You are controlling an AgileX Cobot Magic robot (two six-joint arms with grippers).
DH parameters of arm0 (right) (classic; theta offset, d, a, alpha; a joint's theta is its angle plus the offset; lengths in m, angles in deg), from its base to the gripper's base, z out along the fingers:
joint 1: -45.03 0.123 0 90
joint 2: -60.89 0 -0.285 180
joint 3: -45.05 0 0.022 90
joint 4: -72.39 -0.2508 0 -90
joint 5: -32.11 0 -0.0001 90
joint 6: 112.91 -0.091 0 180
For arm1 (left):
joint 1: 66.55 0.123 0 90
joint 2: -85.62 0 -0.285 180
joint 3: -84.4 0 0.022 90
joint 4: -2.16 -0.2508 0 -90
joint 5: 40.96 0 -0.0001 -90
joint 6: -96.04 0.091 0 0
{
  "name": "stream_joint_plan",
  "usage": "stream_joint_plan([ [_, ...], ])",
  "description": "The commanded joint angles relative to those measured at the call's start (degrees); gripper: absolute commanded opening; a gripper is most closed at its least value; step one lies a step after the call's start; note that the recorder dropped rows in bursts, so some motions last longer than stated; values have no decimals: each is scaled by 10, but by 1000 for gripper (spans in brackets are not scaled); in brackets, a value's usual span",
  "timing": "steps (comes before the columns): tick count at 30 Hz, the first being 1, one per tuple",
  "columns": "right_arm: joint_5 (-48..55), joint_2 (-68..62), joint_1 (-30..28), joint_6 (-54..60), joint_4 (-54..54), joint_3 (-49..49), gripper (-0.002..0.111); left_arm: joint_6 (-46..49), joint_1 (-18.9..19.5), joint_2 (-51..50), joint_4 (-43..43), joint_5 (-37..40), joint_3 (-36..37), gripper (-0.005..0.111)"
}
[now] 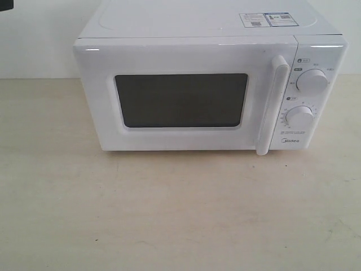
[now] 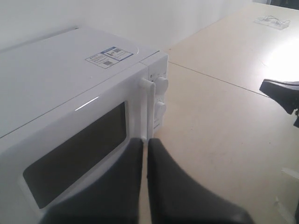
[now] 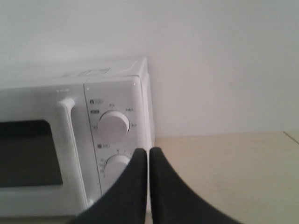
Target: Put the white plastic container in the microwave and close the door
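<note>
Beige table | microwave on it | door shut (contents unseen)

On my feed the microwave has a smooth white shell, satin on top and faintly embossed. Its door looks like glossy white plastic and catches thin streaks of light along the upper edge. The window is a dark, smooth pane with a dull sheen. The handle and the two knobs are the same shiny moulded white plastic. The stickers on top look like printed paper. The table is pale, matt and wood-toned, with faint grain and scuffs. The left gripper and right gripper show matt black fingers, smooth, probably plastic. The wall behind is flat matt white.
</note>
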Motion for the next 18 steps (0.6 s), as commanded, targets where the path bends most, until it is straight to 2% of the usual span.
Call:
stream_joint_plan([
  [1, 72, 4, -1, -222, 232, 2, 0, -5, -3, 5, -2, 1, 0, 4],
  [4, 134, 4, -1, -223, 238, 2, 0, -5, -3, 5, -2, 1, 0, 4],
  [12, 204, 4, -1, -224, 227, 2, 0, -5, -3, 5, -2, 1, 0, 4],
  [18, 186, 4, -1, -225, 212, 9, 0, -5, -3, 5, -2, 1, 0, 4],
])
